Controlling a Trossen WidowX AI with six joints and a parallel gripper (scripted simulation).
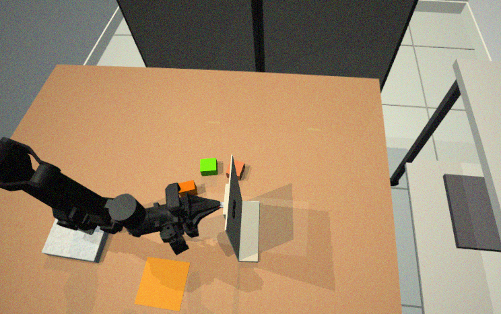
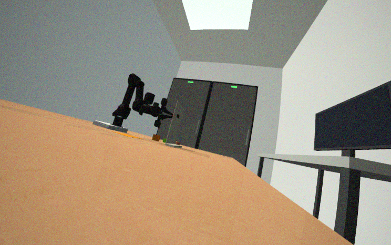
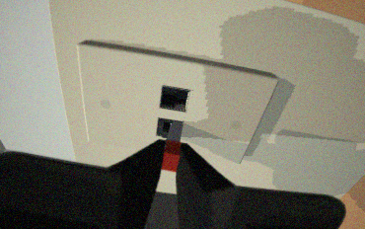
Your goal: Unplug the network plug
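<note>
My gripper (image 1: 219,203) (image 2: 172,116) (image 3: 172,148) is shut on the plug (image 3: 171,161), in front of the upright panel (image 1: 233,188) (image 3: 197,15). In the wrist view the plug shows red and white between the fingers, with a grey front end reaching toward the lower socket (image 3: 161,127). Part of that dark opening shows beside the front end. A small pale piece bridges the fingertips and the panel side in the top view. I cannot tell whether the tip is still inside the socket; the tab is not distinguishable. The marked orange square (image 1: 162,284) (image 2: 126,134) lies flat on the table.
An orange block (image 1: 187,187) (image 2: 156,137) stands beside the gripper's body in the top view. A green block (image 1: 208,166) (image 2: 164,140) and a red-orange wedge (image 1: 240,169) lie farther back. The panel has a pale foot (image 1: 249,229). Another opening (image 3: 174,99) is above the lower socket.
</note>
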